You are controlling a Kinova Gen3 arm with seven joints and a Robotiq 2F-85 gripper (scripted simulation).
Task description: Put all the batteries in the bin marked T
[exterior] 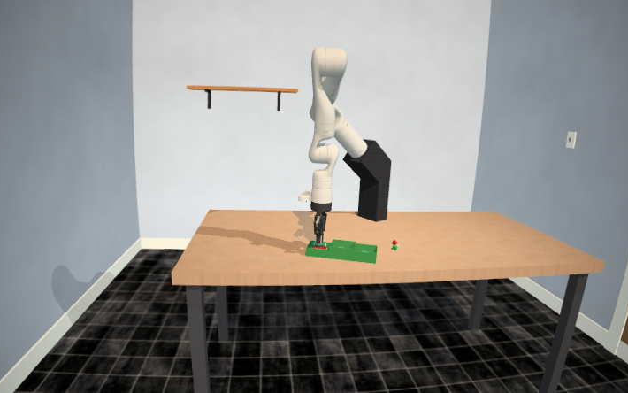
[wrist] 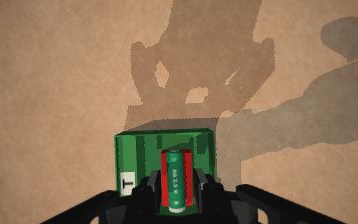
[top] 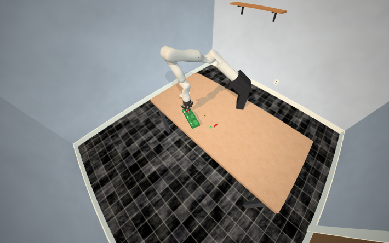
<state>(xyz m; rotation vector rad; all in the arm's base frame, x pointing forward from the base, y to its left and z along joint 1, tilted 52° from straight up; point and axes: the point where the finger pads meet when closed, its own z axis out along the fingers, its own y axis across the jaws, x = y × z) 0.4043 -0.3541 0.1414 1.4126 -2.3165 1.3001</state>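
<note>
AA batt loose btwn the pads, tool on top of T bin

Green AA batt (exterior: 323, 245) (wrist: 175, 177) sits directly below & btwn the tips of the tool (top: 187, 110) (exterior: 318, 243) (wrist: 177, 181), inside the bin marked T (top: 184, 113) (exterior: 312, 252) (wrist: 125, 155). Long axis runs parallel to the pads, square to the closing line, so one pad flanks each long side. Tool is part-spread, pinching nothing; wrist view shows a sliver of gap each side. Next move, I'd say: open a bit more, then straight up, no sideways drift. Risk: a pad clips the batt on the way out & rolls it, or nudges a bin wall.

Looks: slim green cylinder, pale print along its side, whitish near end, dark far end. Under it, a wider red block (top: 188, 111) (exterior: 319, 247) (wrist: 188, 175), prob. another batt; AA may roll off it a little, but prob. stays in the bin.

Off to one side of the tool, past the bins, a red pc (top: 215, 125) (exterior: 394, 242) & a green pc (top: 211, 127) (exterior: 394, 248) lie on the desk (top: 250, 136) (exterior: 453, 243) (wrist: 40, 100); too small to ID, so can't say if any batts are left.
</note>
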